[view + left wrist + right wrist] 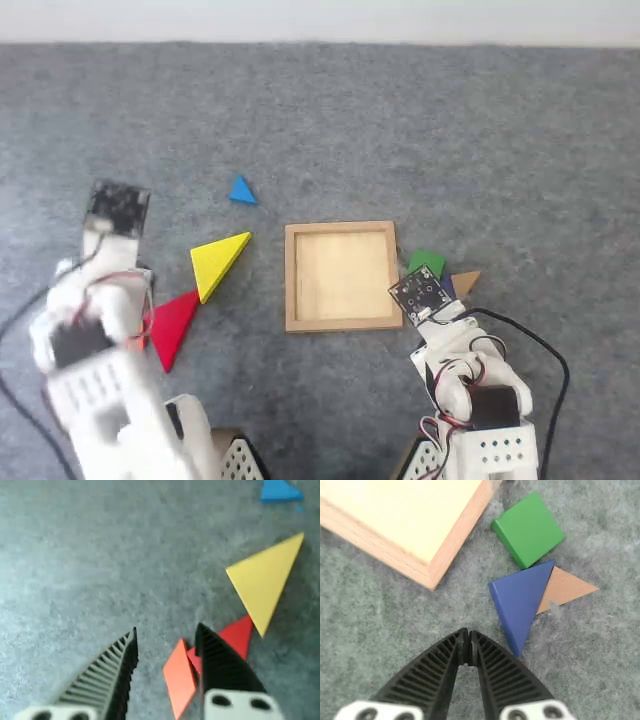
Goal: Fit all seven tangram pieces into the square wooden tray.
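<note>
Wooden tray [340, 227] sits empty at centre frame. We hold left fingers [220, 665] apart with the orange piece [179, 677] between them, seemingly ready to grasp; right fingers [492, 672] rest together beside the blue triangle [520, 600].

Legible text, numbers, signs: none.
Right-arm black circuit board [421, 291], sitting over the right pincer [469, 634]: pale specks, too small to read.
Left-arm black circuit board [118, 207], sitting over the left pincer [167, 630]: blurred, nothing readable.
</note>
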